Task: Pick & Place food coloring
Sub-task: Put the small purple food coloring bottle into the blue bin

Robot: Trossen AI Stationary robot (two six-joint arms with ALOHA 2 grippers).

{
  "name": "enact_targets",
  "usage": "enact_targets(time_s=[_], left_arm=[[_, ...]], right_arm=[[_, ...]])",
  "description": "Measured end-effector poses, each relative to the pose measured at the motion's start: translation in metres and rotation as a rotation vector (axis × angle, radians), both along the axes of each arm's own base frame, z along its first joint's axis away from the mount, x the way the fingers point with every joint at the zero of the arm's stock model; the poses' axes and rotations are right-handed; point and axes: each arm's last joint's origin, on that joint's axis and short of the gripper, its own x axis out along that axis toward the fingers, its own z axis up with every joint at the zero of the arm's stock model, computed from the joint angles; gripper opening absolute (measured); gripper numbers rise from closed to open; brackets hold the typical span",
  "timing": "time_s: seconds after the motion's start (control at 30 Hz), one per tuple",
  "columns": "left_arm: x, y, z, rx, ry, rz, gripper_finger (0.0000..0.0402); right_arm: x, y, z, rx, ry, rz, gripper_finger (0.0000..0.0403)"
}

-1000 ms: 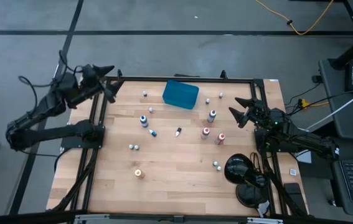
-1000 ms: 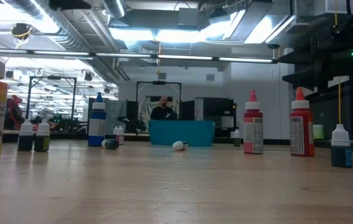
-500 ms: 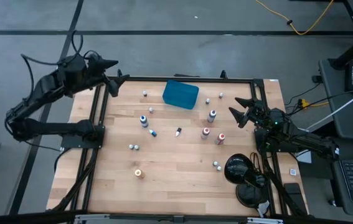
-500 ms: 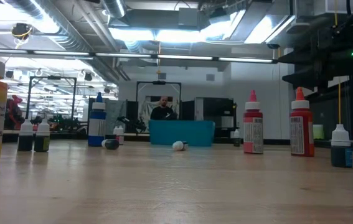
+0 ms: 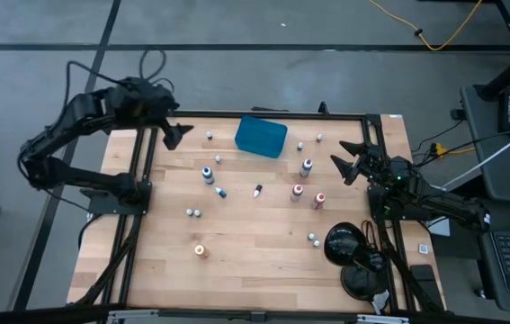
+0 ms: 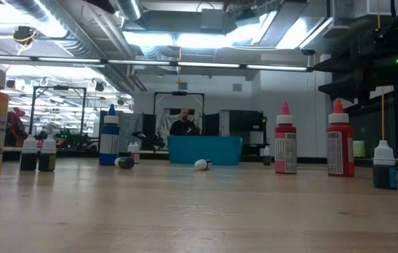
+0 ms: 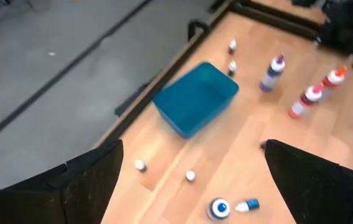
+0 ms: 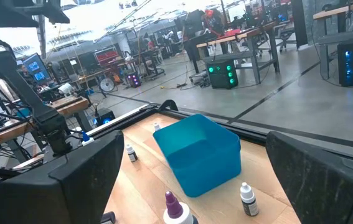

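Several small food coloring bottles stand or lie scattered on the wooden table: a blue one [image 5: 208, 174], two red ones [image 5: 297, 192] [image 5: 318, 200], a purple-capped one [image 5: 306, 166], an orange one [image 5: 201, 251], and tiny white-capped vials [image 5: 193, 212]. A teal tray [image 5: 261, 136] sits at the far middle. My left gripper [image 5: 175, 126] is open and empty over the table's far left corner. My right gripper [image 5: 349, 162] is open and empty near the right edge. Both wrist views show the tray [image 7: 195, 98] [image 8: 200, 152] between open fingers.
A black lamp-like object [image 5: 352, 256] stands at the near right corner. A black frame [image 5: 138, 180] runs along the table's edges. Bare wood lies at the near middle. In the low view a person [image 6: 182, 123] shows in the room behind the table.
My left arm has turned and moved a little toward the table's right, bringing its gripper from beside the far left corner to over the corner's edge. The right arm and the bottles have stayed still.
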Motion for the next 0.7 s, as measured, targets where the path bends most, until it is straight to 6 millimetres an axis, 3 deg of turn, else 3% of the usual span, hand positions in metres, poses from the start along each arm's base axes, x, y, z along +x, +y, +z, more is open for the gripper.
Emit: enact_targets(time_s=[0.23,0.7], left_arm=[[0.026,0.010,-0.021,-0.110,0.141,0.038,0.0387],[0.071,0.041,-0.060,-0.251,0.239,0.354,0.0387]], right_arm=[[0.000,0.000,0.000,0.000,0.000,-0.001,0.0392],[0.000,0.000,0.000,0.000,0.000,0.000,0.0392]])
